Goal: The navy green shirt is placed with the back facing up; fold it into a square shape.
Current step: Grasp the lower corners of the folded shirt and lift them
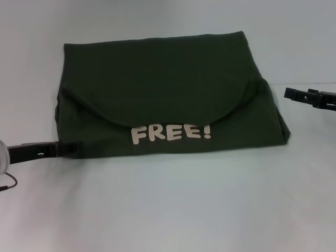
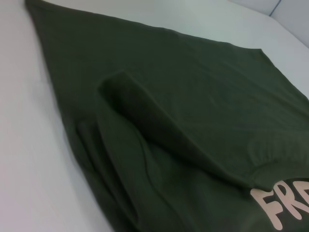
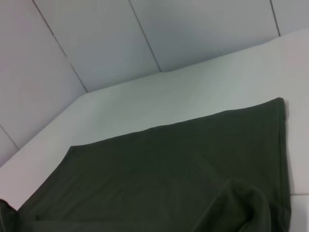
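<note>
The navy green shirt lies on the white table, towards the far edge and roughly midway between the side edges. It is already folded into a broad packet: a rounded flap of the plain back has been brought down over the lower part, and the cream word "FREE!" shows just below that flap's edge, close to the shirt's near hem.

The left gripper sits at the shirt's near left corner, its dark fingers touching or just beside the cloth; whether they are pinching the fabric or standing apart I cannot tell. The right gripper is beside the shirt's right edge, near the bulge where the flap ends, apart from the cloth by a small gap. Its fingers are likewise too unclear to call wide or narrow.

The packet is wider than it is deep, so judging by shape, a further fold across seems needed before it counts as square.

The risks lie in the loose layers. The left wrist view shows a raised, puffy ridge under the flap (air or bunched cloth), and a grip that catches only the top layer there would drag the flap open rather than carry the whole stack. The right side also flares outward at the near corner, so an uneven lift could leave a slanted edge.
</note>
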### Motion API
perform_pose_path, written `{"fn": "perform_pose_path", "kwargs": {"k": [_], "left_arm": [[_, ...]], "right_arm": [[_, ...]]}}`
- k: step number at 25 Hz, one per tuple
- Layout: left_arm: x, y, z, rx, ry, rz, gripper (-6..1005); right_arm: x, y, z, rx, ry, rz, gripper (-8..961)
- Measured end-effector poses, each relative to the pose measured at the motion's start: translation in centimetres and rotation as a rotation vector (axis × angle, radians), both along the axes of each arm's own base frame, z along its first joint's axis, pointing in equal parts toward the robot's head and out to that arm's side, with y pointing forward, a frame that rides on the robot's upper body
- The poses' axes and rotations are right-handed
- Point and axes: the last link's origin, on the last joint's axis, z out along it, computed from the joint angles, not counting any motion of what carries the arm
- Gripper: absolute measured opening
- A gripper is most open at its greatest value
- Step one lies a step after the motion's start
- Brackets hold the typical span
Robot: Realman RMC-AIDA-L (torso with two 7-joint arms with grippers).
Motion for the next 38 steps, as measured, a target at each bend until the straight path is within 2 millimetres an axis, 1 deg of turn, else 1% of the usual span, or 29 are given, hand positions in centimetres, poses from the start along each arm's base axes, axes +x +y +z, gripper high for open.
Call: {"fn": "perform_pose_path", "kwargs": {"k": [17,22,28,33,38], "left_arm": [[0.6,0.2,-0.9,-0.025,0.054,-0.067,797],[0.4,0.2,-0.8,-0.019,0.060,-0.060,755],[0.2,0.2,-0.8,-0.016,0.065,-0.056,529],[0.0,0.2,-0.9,-0.008,0.073,-0.044,411],[-0.1,0.2,-1.3,-0.018,0.082,-0.040,400]], "right_arm": [[0.5,-0.3,-0.2,-0.002,-0.001,-0.016,919],[0.6,-0.4,-0.2,-0.005,-0.002,-0.018,919],[0.7,-0.5,-0.3,-0.012,-0.006,-0.020,918],[0.8,-0.7,-0.5,-0.018,-0.004,-0.021,915],[0.9,-0.8,-0.5,-0.019,-0.003,-0.024,914]]}}
